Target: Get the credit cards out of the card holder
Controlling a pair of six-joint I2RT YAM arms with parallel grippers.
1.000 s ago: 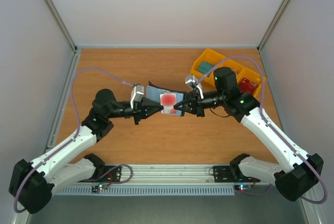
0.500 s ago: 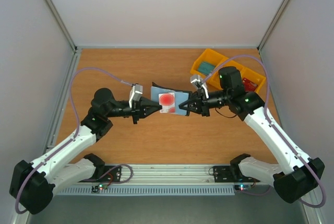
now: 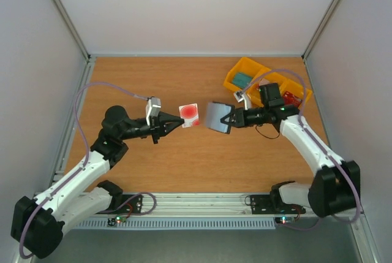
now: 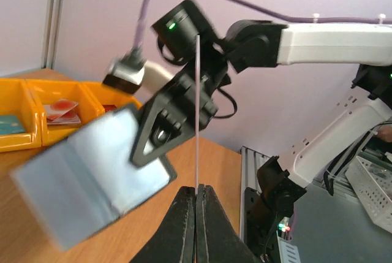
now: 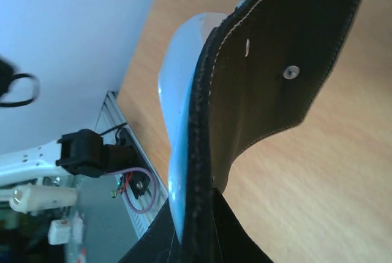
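My left gripper (image 3: 177, 122) is shut on a credit card (image 3: 189, 114), white with a red disc, and holds it above the table, free of the card holder. The left wrist view shows that card edge-on as a thin pale line (image 4: 197, 110) rising from the closed fingertips (image 4: 196, 188). The grey-blue card holder (image 3: 215, 117) hangs just to the card's right, pinched at its edge by my shut right gripper (image 3: 228, 119). A small gap separates card and holder. In the right wrist view the holder (image 5: 257, 73) stands open, dark inner flap spread, clamped between the closed jaws (image 5: 196, 214).
A yellow three-compartment tray (image 3: 237, 72) stands at the back right of the wooden table, with a teal item (image 3: 242, 79) and a red item (image 3: 291, 99) inside. The same tray (image 4: 15, 143) is at the left of the left wrist view. White walls enclose the table.
The card has slid out of the holder. My left gripper drew back to the left with the card, and my right gripper pulled the holder to the right, so the two are now apart.
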